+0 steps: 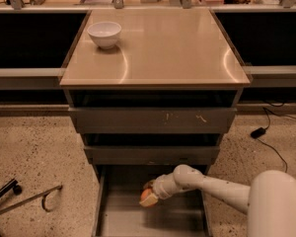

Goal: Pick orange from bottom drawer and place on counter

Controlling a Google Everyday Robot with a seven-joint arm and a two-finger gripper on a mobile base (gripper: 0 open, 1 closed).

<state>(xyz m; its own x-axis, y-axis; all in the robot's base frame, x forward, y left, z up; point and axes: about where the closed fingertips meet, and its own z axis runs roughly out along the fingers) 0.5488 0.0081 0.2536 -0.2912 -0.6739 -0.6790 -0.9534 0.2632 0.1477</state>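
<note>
The bottom drawer point(123, 218) is pulled out below two shallower grey drawers. My white arm reaches into it from the lower right. My gripper point(149, 195) is inside the drawer, at its middle, around the small orange point(147, 198). The orange sits at the gripper's tip, well above the drawer floor. The tan counter point(167, 48) tops the cabinet above.
A white bowl point(104, 33) stands at the counter's back left corner. Dark side shelves flank the cabinet. A black cable and plug point(259, 131) lie on the speckled floor at right. A metal bar and a wheeled leg point(24, 199) lie on the floor at left.
</note>
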